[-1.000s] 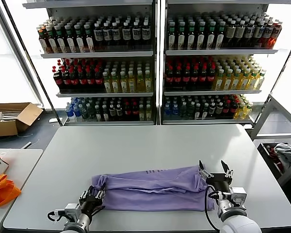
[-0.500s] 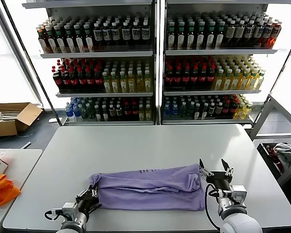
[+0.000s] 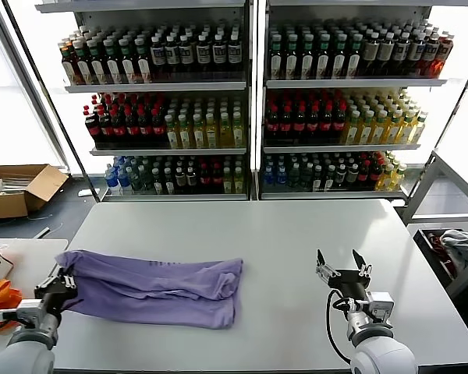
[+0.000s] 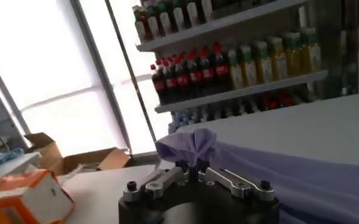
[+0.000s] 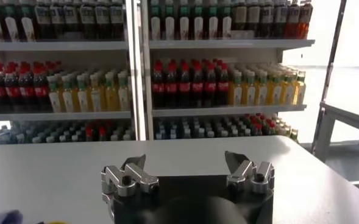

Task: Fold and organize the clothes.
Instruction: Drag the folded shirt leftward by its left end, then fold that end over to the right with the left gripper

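Left gripper [image 3: 60, 282] clamped on lavender T-shirt [image 3: 152, 286], at table's [image 3: 242, 226] left edge.
Shirt bunched lengthwise across table's left half; right gripper [image 3: 342, 266] spread wide, empty, above table's right side.

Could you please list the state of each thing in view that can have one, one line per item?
T-shirt: folded into a long band on the table's left side, one end pinched.
Left gripper: shut on the T-shirt's end at the table's left edge.
Right gripper: open, holding nothing, over bare table.
Cardboard box: open, on the floor.
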Action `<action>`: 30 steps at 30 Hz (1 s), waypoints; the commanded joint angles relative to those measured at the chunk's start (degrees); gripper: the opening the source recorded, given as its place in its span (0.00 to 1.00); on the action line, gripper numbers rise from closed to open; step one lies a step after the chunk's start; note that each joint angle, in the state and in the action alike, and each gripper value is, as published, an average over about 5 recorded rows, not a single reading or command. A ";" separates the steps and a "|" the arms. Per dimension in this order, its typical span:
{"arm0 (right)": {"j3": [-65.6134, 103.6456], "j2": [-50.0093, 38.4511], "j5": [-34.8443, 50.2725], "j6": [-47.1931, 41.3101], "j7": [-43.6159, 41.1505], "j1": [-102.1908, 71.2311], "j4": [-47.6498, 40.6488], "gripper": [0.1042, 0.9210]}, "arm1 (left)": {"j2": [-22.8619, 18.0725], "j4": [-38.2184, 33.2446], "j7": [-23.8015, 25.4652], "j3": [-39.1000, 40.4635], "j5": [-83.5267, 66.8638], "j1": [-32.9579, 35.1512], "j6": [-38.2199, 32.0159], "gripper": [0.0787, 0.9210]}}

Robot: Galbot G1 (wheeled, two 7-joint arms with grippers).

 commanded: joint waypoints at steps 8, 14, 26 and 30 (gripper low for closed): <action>-0.42 0.34 -0.33 -0.13 -0.01 -0.74 1.40 0.88 | -0.66 -3.61 1.68 8.56 6.96 1.58 0.67 0.06; 0.94 0.67 -0.59 0.04 -0.01 -2.74 2.47 0.88 | -7.73 -6.73 0.32 22.04 7.60 -1.62 4.36 0.06; 1.17 2.45 -2.46 0.54 -0.03 -6.03 3.87 0.88 | -11.39 -8.32 -0.92 31.55 8.05 -5.17 8.06 0.06; 1.14 2.68 -2.75 0.73 -0.03 -6.68 4.00 0.88 | -11.32 -7.61 -2.29 31.40 7.73 -5.98 9.57 0.06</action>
